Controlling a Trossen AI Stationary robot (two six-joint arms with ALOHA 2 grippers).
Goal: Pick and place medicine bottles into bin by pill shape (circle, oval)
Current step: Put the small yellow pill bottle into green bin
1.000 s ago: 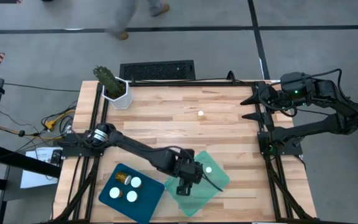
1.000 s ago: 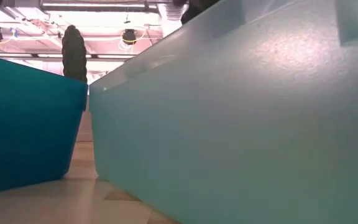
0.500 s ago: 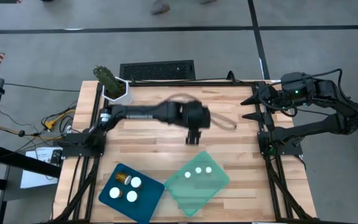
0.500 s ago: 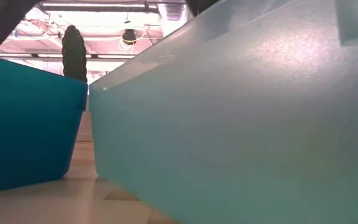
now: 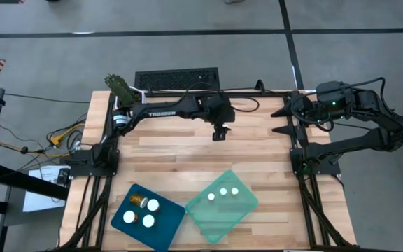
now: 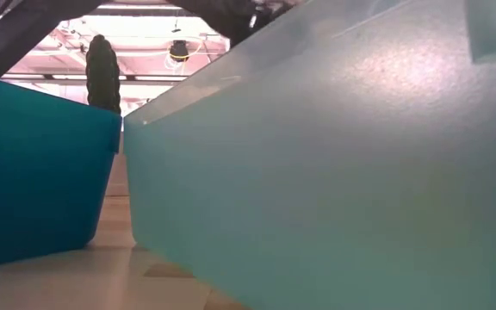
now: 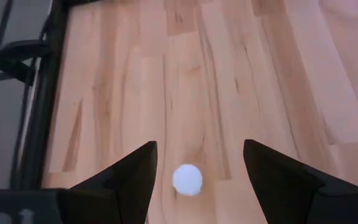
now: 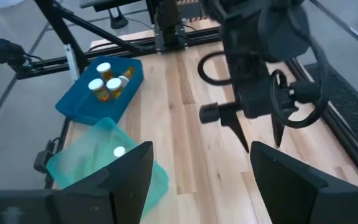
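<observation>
One small white piece lies alone on the wood near the table's far edge. My left gripper [image 7: 200, 144] hangs open above it with a finger on either side, touching nothing; the high view shows that gripper [image 5: 219, 134] over the spot. Several bottles [image 5: 142, 211] sit in the blue bin [image 5: 165, 231], and three white caps [image 5: 223, 191] show in the pale green bin [image 5: 224, 213]. My right gripper [image 5: 278, 121] waits open at the far right.
A white pot with a green plant [image 5: 123, 92] stands at the table's far left corner, partly under my left arm. A black keyboard [image 5: 177, 78] lies beyond the far edge. Bare wood lies between the bins and the far edge. In the low view the two bin walls [image 6: 334, 172] block most of the scene.
My left gripper has swung from over the pale green bin toward the table's far edge, staying open, and now hangs over the lone small white piece. The green bin, half covered before, now shows three caps. My right arm has kept still.
</observation>
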